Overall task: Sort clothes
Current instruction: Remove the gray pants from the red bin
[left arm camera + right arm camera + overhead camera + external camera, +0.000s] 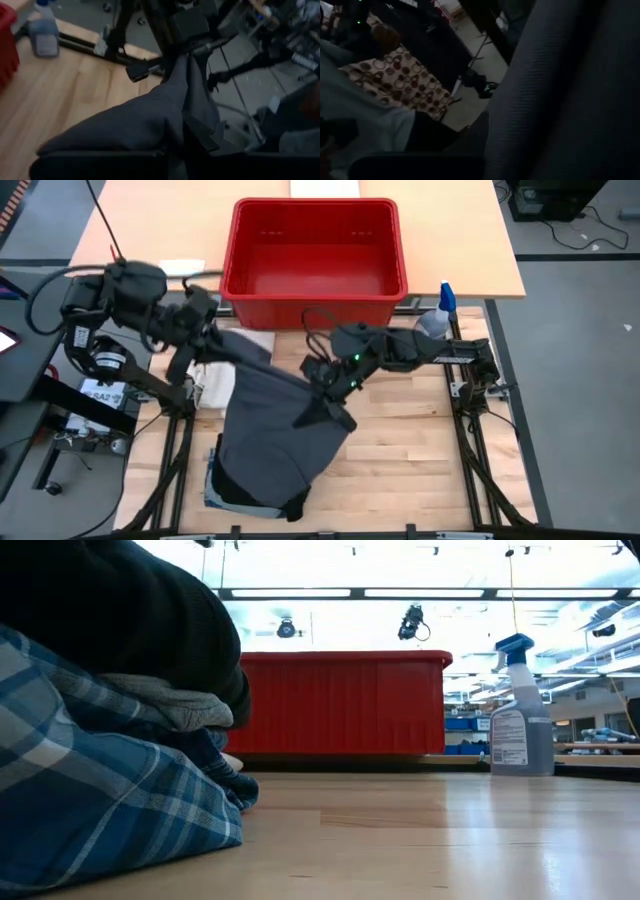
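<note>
A large dark grey cloth (270,420) is held up between both grippers over the table's left middle. Its lower end lies on a pile by the near edge. In that pile are a blue-and-white plaid cloth (100,800) and some black fabric (290,505). My left gripper (213,340) is shut on the grey cloth's far left end. My right gripper (325,405) is shut on its right side. In the left wrist view the cloth (140,120) runs from my own fingers to the right gripper (185,55). My left gripper pinches the grey cloth's far left corner (228,347) between its fingers, coming almost level from the table's left. The cloth leaves the fingers as a bunched fold (150,145); the layers cannot be counted. My right gripper pinches a gathered fold on the cloth's right edge (186,65), coming from the table's right and slanting slightly down. The cloth runs lifted between the two holds, while its lower end (255,485) rests on the pile.
A red bin (315,250) stands at the table's far side. A spray bottle (440,315) is to its right. A white cloth (215,380) lies under the lifted cloth's left side. Bare wood (410,450) shows on the table's right half.
</note>
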Controlling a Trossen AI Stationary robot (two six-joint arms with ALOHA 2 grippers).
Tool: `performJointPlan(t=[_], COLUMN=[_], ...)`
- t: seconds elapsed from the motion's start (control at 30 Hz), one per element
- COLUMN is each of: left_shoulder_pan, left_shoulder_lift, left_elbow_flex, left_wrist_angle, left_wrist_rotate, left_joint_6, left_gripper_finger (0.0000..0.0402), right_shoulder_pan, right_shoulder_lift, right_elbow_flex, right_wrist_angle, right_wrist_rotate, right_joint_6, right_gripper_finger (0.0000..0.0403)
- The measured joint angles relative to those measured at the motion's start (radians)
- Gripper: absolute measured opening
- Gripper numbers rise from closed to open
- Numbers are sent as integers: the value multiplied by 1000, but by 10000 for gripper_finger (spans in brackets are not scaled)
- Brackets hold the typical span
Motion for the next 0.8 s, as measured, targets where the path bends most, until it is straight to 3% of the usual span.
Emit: performJointPlan(t=[0.3, 0.5, 0.63, 0.8], left_shoulder_pan=[-183, -239, -239, -239], left_shoulder_lift=[11, -16, -44, -58], left_elbow_flex=[-1, 0, 0, 0], left_wrist_angle=[-150, -192, -193, -197], left_wrist_rotate=[-44, -70, -154, -219], left_joint_6=[-33, -37, -4, 19], left_gripper_finger=[39, 39, 39, 39], right_shoulder_pan=[73, 88, 95, 121], right_shoulder_lift=[130, 260, 350, 425], right_elbow_flex=[-5, -6, -6, -5], right_wrist_angle=[102, 446, 716, 837], right_wrist_rotate=[-26, 4, 84, 273], right_joint_6=[147, 391, 591, 699], right_gripper_finger=[48, 48, 48, 48])
